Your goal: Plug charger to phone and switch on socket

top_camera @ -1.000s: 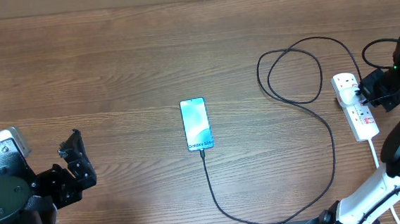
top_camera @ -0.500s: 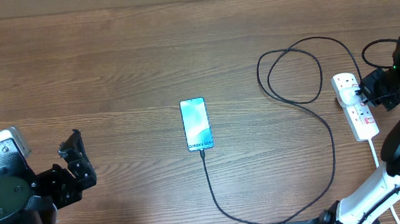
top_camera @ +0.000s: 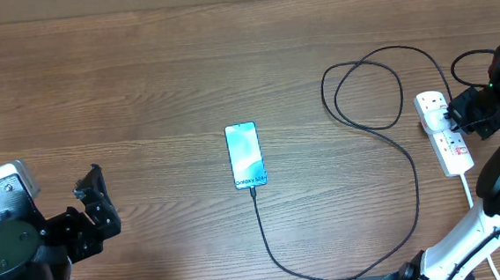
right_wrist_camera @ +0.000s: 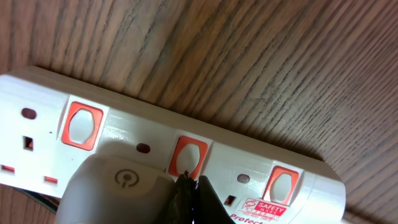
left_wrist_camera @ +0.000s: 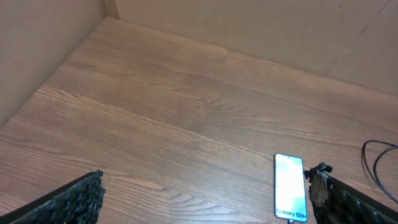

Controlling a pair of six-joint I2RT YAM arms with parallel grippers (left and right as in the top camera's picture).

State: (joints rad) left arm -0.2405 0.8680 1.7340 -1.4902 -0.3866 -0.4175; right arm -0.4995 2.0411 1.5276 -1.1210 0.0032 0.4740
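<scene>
Phone [top_camera: 245, 155] lay at frame centre, charger [top_camera: 410, 160] seemingly plugged in. Socket [top_camera: 449, 148] lay at right edge. Right gripper [right_wrist_camera: 188, 190], fingers together and empty, met its middle switch [right_wrist_camera: 188, 154]; switching-on step, firm press judged next. Left gripper [top_camera: 91, 204], lower left, gaped empty.

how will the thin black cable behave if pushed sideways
The thin black charger cable looks floppy: it lies in loose loops, so a push would likely just bend it. Since it reaches the slim lit-screen phone, a harder drag might tug that phone along.
</scene>
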